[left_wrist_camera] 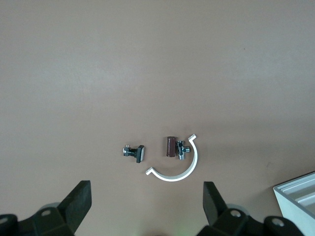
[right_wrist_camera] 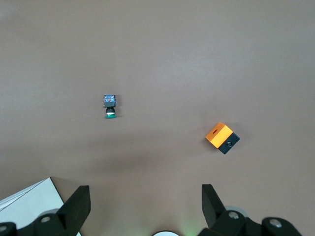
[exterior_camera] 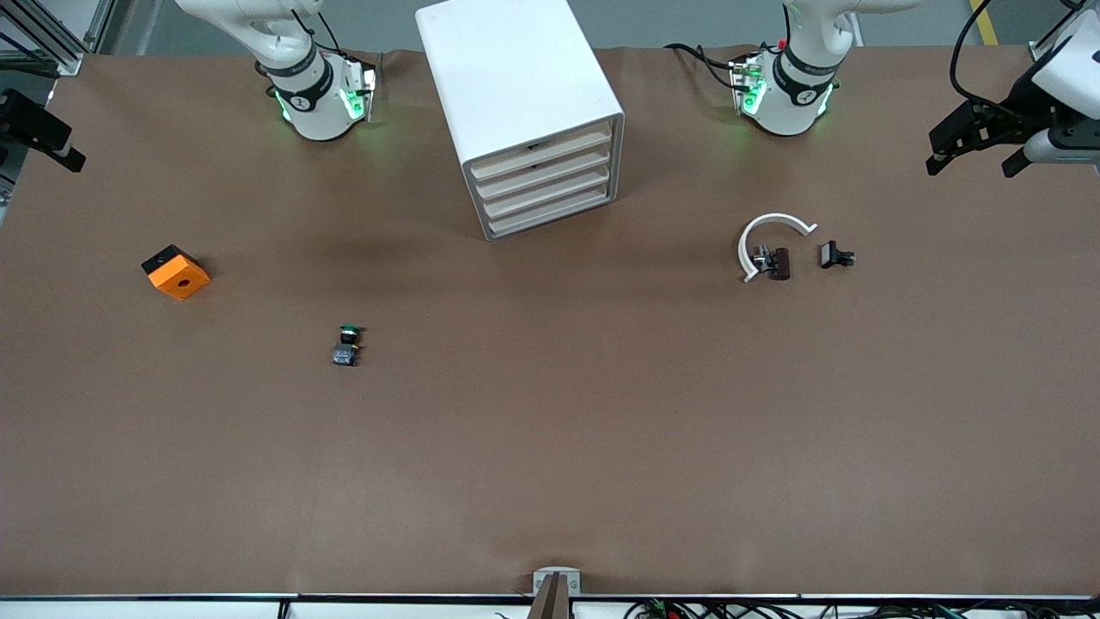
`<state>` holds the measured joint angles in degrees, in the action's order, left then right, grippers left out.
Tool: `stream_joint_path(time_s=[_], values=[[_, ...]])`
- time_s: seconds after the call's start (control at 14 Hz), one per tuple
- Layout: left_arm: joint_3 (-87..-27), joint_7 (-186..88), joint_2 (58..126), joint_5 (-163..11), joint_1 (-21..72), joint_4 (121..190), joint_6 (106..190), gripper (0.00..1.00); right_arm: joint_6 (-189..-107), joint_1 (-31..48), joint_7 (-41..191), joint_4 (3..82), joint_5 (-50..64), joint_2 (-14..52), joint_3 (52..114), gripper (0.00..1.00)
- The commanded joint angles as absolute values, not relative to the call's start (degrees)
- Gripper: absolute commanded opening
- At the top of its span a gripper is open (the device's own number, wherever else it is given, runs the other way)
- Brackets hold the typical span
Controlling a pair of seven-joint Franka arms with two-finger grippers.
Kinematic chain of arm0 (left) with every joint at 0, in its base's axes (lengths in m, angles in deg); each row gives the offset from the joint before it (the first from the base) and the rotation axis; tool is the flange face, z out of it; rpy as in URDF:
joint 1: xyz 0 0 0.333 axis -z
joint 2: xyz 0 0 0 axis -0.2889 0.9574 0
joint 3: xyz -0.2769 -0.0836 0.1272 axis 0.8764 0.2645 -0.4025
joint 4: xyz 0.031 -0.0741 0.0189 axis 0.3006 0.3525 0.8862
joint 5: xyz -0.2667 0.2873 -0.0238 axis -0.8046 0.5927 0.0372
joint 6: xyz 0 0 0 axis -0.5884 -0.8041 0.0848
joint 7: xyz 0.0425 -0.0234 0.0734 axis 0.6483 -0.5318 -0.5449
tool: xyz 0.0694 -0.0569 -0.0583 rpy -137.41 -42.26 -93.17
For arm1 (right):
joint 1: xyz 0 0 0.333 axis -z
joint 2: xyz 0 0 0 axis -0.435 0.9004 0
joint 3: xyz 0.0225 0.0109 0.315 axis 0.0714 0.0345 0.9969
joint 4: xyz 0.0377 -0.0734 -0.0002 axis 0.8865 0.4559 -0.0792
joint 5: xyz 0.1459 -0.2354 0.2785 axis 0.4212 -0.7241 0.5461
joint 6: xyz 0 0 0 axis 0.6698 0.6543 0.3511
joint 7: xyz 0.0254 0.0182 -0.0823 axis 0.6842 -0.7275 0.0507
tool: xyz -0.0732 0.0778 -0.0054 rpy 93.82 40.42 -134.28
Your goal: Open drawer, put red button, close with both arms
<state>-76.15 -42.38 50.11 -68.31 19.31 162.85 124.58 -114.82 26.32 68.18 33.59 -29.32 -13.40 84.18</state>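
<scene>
Both arms wait, left tool (exterior_camera: pixel 975 159) and right tool (exterior_camera: pixel 43 137) wide open, empty; drawer cabinet (exterior_camera: pixel 524 112) shut. Opening comes first; only a green-capped button (exterior_camera: pixel 346 344) shows.

Brown table (exterior_camera: pixel 550 447); white drawer cabinet (exterior_camera: pixel 516 77); orange-and-black block (exterior_camera: pixel 175 272); green-capped button (exterior_camera: pixel 347 345); white curved clip (exterior_camera: pixel 767 236); black grippers.

White arms (exterior_camera: pixel 314 94), black tools (exterior_camera: pixel 980 129).
</scene>
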Motion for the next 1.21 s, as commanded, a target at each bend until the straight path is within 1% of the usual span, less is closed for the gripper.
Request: stream_joint_path(time_s=[0.0,0.14,0.43,1.14], values=[[-76.0,-42.7,52.4,-67.4,19.6,158.4,123.8,1.0,-114.2,27.4,68.2,32.9,-28.7,-13.9,84.7,1.0],[-75.9,-42.7,53.7,-67.4,19.7,156.4,121.3,1.0,-114.3,27.4,68.2,32.9,-28.8,-13.9,84.6,1.0],[-75.7,-42.7,53.7,-67.4,20.0,155.5,119.5,1.0,-114.3,27.4,68.1,32.9,-29.4,-13.9,84.6,1.0],[-74.8,-45.2,54.0,-67.4,20.1,155.2,117.8,1.0,-114.7,27.4,67.7,33.0,-30.6,-13.9,84.7,1.0]])
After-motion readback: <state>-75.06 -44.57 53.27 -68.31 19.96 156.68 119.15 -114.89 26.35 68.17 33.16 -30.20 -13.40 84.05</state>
